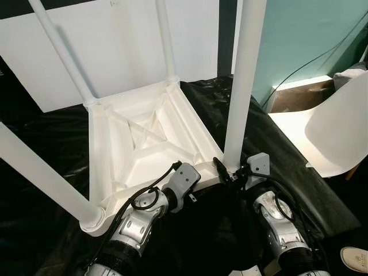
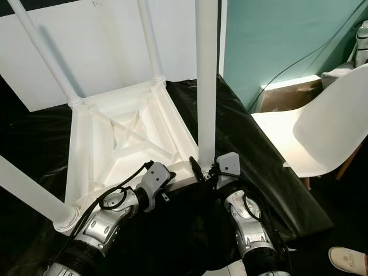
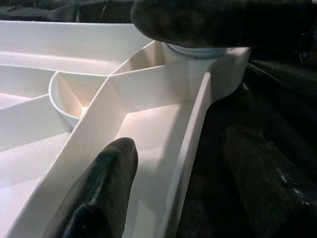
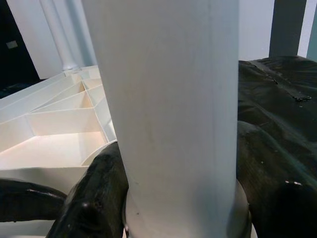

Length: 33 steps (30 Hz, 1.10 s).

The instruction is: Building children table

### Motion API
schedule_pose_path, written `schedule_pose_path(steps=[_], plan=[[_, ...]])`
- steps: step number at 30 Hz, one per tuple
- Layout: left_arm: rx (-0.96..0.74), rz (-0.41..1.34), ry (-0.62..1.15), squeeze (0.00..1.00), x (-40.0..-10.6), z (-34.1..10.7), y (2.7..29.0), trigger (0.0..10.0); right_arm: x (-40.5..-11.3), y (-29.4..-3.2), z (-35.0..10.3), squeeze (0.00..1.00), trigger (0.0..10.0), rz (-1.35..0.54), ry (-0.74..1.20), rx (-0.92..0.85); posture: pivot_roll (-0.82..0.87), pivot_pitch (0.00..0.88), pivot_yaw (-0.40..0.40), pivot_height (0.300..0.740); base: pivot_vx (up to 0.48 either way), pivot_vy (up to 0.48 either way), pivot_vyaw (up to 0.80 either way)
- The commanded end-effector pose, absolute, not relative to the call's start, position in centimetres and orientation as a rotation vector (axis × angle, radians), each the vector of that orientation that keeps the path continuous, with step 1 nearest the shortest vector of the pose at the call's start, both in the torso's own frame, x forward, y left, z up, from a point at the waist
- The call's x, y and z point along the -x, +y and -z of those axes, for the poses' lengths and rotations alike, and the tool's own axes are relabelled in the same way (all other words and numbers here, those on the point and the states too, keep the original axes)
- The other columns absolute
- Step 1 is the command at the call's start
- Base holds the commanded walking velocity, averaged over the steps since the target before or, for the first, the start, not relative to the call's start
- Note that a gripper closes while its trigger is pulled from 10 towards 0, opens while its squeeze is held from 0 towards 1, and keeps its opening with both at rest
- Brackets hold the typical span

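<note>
While ribbed tabletop (image 1: 146,138) lies inverted, right pincer (image 4: 173,198) clasps smooth round leg (image 1: 244,80).

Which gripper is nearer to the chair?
The right. The right gripper grips the table leg on the side toward the chair; the left gripper straddles the table frame's edge farther away.

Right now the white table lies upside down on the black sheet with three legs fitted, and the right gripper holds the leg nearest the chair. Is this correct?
Not quite: four legs are fitted, not three, as the left eye view shows. The rest holds: the white table lies upside down on the black sheet, and the right gripper holds the leg nearest the chair.
</note>
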<state>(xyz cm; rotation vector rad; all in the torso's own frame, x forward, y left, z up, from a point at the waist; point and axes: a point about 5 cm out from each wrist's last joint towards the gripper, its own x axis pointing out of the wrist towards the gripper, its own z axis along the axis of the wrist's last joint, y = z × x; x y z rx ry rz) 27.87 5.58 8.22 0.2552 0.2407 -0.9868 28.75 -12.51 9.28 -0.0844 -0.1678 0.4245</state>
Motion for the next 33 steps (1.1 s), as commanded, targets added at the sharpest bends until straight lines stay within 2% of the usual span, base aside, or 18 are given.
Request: schedule_pose_path(steps=[1,6,7,8,9,10,11,23,24,29,30,33], plan=[[-0.273,0.986,0.34,0.0,-27.5,-6.4,5.5,10.0,-28.1,-10.5,-8.0,0.0,10.0,-0.51,-0.11,0.055,-0.09,0.0,0.085,0.74,0.0,0.0,0.0],[-0.293,1.016,0.367,0.0,-27.6,-6.1,4.8,10.0,-28.1,-10.4,-8.2,0.0,10.0,-0.525,-0.112,0.059,-0.1,0.0,0.095,0.74,0.0,0.0,0.0],[-0.294,1.043,0.381,0.0,-27.5,-5.9,4.6,6.2,-28.1,-10.4,-8.2,0.0,10.0,-0.529,-0.111,0.062,-0.1,0.0,0.097,0.74,0.0,0.0,0.0],[-0.294,1.043,0.381,0.0,-27.5,-5.9,4.6,6.2,-28.1,-10.4,-8.2,0.0,10.0,-0.529,-0.111,0.062,-0.1,0.0,0.097,0.74,0.0,0.0,0.0],[-0.292,1.061,0.392,0.0,-27.3,-5.8,4.4,0.9,-28.1,-10.4,-8.2,0.0,10.0,-0.534,-0.111,0.066,-0.1,0.0,0.097,0.74,0.0,0.0,0.0],[-0.292,1.061,0.392,0.0,-27.3,-5.8,4.4,0.9,-28.1,-10.4,-8.2,0.0,10.0,-0.534,-0.111,0.066,-0.1,0.0,0.097,0.74,0.0,0.0,0.0],[-0.282,1.078,0.406,0.0,-27.2,-5.7,4.2,0.0,-28.2,-10.4,-8.3,0.0,10.0,-0.536,-0.112,0.069,-0.11,0.0,0.098,0.74,0.0,0.0,0.0],[-0.268,1.077,0.431,0.0,-26.9,-5.3,4.6,0.0,-29.6,-12.0,-9.4,0.0,10.0,-0.518,-0.111,0.129,-0.1,0.0,0.087,0.74,0.0,0.0,0.0],[-0.296,1.049,0.427,0.0,-27.2,-5.3,4.7,10.0,-30.0,-12.3,-9.7,0.0,10.0,-0.511,-0.103,0.154,-0.1,0.0,0.083,0.74,0.0,0.0,0.0],[-0.301,1.043,0.431,0.0,-27.2,-5.2,4.7,10.0,-30.4,-12.6,-10.0,0.0,10.0,-0.521,-0.088,0.176,-0.11,0.0,0.08,0.74,0.0,0.0,0.0],[-0.3,1.042,0.433,0.0,-27.2,-5.1,4.7,10.0,-30.5,-12.6,-10.1,1.0,10.0,-0.543,-0.083,0.167,-0.11,0.0,0.079,0.74,0.0,0.0,0.0],[-0.3,1.039,0.435,0.0,-27.2,-5.1,4.7,10.0,-30.5,-12.6,-10.3,1.0,10.0,-0.591,-0.068,0.151,-0.11,0.0,0.08,0.74,0.0,0.0,0.0]])
